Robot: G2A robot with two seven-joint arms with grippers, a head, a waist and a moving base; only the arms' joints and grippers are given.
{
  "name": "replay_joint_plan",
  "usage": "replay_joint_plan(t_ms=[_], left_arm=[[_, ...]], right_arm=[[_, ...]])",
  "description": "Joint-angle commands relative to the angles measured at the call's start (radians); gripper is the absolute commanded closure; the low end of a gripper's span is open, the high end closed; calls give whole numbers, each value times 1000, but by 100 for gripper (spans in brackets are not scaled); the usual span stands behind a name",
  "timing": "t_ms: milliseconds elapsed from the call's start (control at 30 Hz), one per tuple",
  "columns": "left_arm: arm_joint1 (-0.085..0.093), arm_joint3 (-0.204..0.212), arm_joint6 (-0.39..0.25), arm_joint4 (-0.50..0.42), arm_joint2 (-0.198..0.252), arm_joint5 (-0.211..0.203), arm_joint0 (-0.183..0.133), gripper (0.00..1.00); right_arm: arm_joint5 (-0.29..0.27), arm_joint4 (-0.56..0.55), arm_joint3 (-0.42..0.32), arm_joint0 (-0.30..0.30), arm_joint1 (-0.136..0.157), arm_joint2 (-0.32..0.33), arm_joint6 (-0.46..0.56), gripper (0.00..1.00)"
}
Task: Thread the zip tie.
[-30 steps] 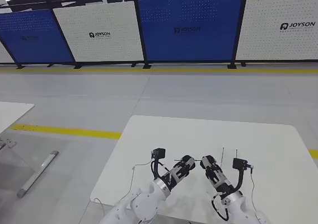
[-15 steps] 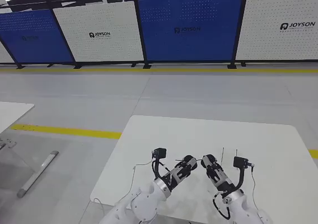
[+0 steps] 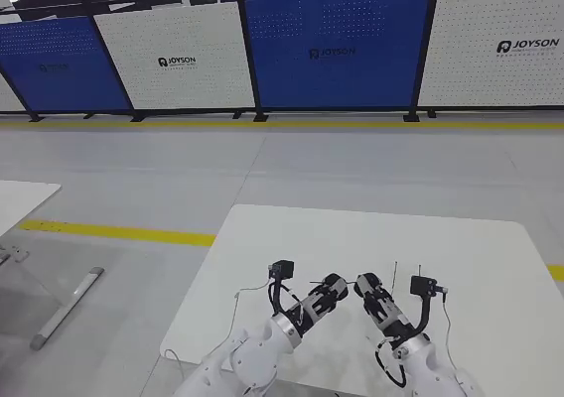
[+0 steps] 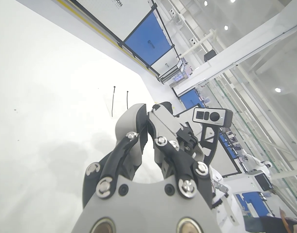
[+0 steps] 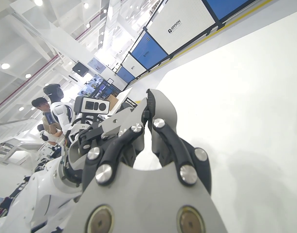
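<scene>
Near the middle of the bench (image 3: 262,238), the left claw (image 3: 334,288) and right claw (image 3: 366,286) are held tip to tip, each pinched fully closed. Whether anything thin is gripped cannot be told. Two zip ties (image 4: 113,100) are laid flat, side by side, at two o'clock from the right claw, probably so placed for easy reach when threading.
</scene>
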Motion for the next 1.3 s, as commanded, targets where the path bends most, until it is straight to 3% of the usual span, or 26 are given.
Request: replay_joint_plan(t_ms=[0, 200, 233, 267, 333, 400, 567, 667, 700, 767, 800, 1267], left_arm=[[1, -2, -5, 2, -1, -1, 1, 100], [1, -4, 9, 18, -2, 8, 2, 100], [1, -3, 11, 18, -2, 11, 2, 100], [0, -2, 13, 17, -2, 16, 1, 100], [-1, 1, 19, 12, -2, 27, -1, 100], [-4, 3, 42, -3, -2, 57, -4, 100], [-9, 10, 50, -16, 4, 73, -16, 100], [-9, 10, 52, -13, 7, 77, -17, 100], [-10, 9, 52, -11, 8, 78, -17, 100], [-10, 8, 52, -9, 9, 79, -17, 100], [-10, 7, 52, -9, 9, 79, -17, 100], [-12, -9, 42, 20, 27, 56, -12, 100]], right_arm=[[0, 0, 1, 2, 0, 0, 1, 100], [3, 4, 2, 4, -1, -4, 0, 100], [5, 7, 2, 4, -1, -3, 1, 79], [6, 10, 2, 5, -1, -2, 2, 69], [7, 11, 2, 6, -1, -1, 4, 59], [8, 5, 3, 8, 0, 0, 10, 58], [9, -13, 3, 9, 1, -1, 14, 60], [7, -16, 0, 8, 2, 0, 10, 67], [6, -16, -1, 7, 2, 0, 7, 73], [4, -16, -3, 4, 2, 2, 3, 95], [2, -15, -4, 3, 3, 4, 2, 100], [-2, -29, -9, -6, 5, 8, -2, 100]])
